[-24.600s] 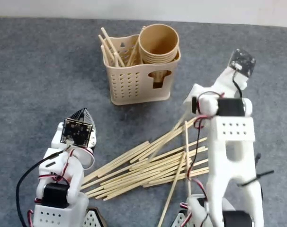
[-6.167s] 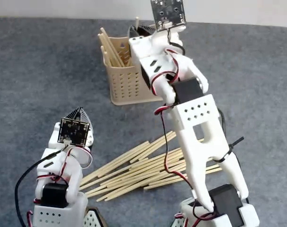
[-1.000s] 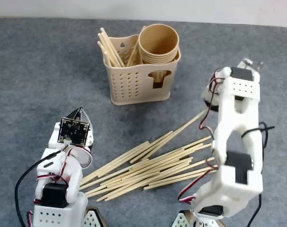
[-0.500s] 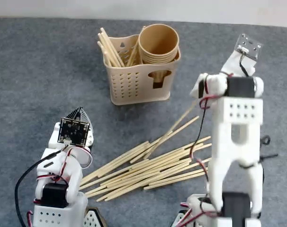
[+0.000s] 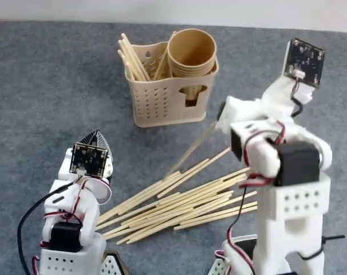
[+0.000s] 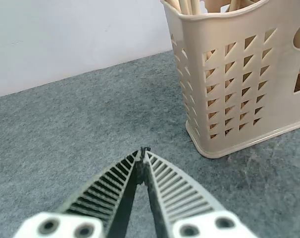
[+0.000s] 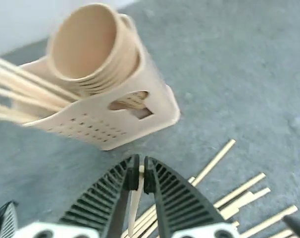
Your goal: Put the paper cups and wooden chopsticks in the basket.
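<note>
The beige slotted basket (image 5: 162, 97) stands at the table's far middle, holding a stack of paper cups (image 5: 192, 52) and several wooden chopsticks (image 5: 132, 57). More chopsticks lie in a fan-shaped pile (image 5: 179, 201) between the arms. My right gripper (image 5: 221, 114) hangs just right of the basket, shut on one chopstick (image 5: 190, 150) that slants down toward the pile. In the right wrist view that gripper (image 7: 140, 171) pinches the stick (image 7: 136, 198), with the basket (image 7: 105, 124) and cups (image 7: 83, 47) just beyond. My left gripper (image 5: 97, 138) is shut and empty, low and left of the pile; its tip (image 6: 142, 151) points toward the basket (image 6: 239, 84).
Grey carpet covers the table. Open floor lies left of the basket and to the far right. The left gripper's dark tip (image 7: 4, 218) shows at the corner of the right wrist view. Loose chopstick ends (image 7: 239, 191) lie below the right gripper.
The right arm has swung left toward the basket and risen, carrying one chopstick whose upper end is now lifted off the pile. The left arm has not moved.
</note>
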You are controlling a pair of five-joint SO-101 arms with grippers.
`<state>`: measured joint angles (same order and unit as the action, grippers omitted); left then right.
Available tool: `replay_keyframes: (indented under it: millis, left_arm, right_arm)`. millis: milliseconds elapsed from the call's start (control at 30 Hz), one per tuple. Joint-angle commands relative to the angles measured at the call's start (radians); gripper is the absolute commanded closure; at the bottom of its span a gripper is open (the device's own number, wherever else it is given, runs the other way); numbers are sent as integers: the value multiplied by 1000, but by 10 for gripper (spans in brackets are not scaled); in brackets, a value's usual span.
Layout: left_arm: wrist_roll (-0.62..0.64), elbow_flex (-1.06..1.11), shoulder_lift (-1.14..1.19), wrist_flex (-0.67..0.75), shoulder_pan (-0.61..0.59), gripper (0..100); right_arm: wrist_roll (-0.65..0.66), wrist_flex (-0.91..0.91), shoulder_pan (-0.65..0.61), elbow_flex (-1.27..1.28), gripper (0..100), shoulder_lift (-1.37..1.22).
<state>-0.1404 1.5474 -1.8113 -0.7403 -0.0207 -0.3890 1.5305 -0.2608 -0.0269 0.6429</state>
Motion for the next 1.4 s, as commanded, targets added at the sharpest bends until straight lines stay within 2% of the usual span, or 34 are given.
replay_keyframes:
  millis: [0,167,300,500,800,1000,1367]
  left_arm:
    - [-8,-7,-7,20,-1,989]
    - [-8,-7,-7,20,-1,989]
    - [-8,-8,-7,20,-1,989]
    - [-8,-8,-7,20,-1,989]
    - [-8,-8,-7,20,-1,989]
    - [-8,-8,-7,20,-1,989]
    - [-8,-8,-7,20,-1,989]
  right_arm:
    - [15,-82,-28,-45,994,81]
    - [15,-239,-30,-44,994,153]
    - [17,-337,-79,-44,994,174]
    - [135,-501,-119,-42,994,179]
    - [242,-719,-125,-39,994,171]
    - [311,-782,-125,25,994,122]
    - [362,-845,-156,122,994,8]
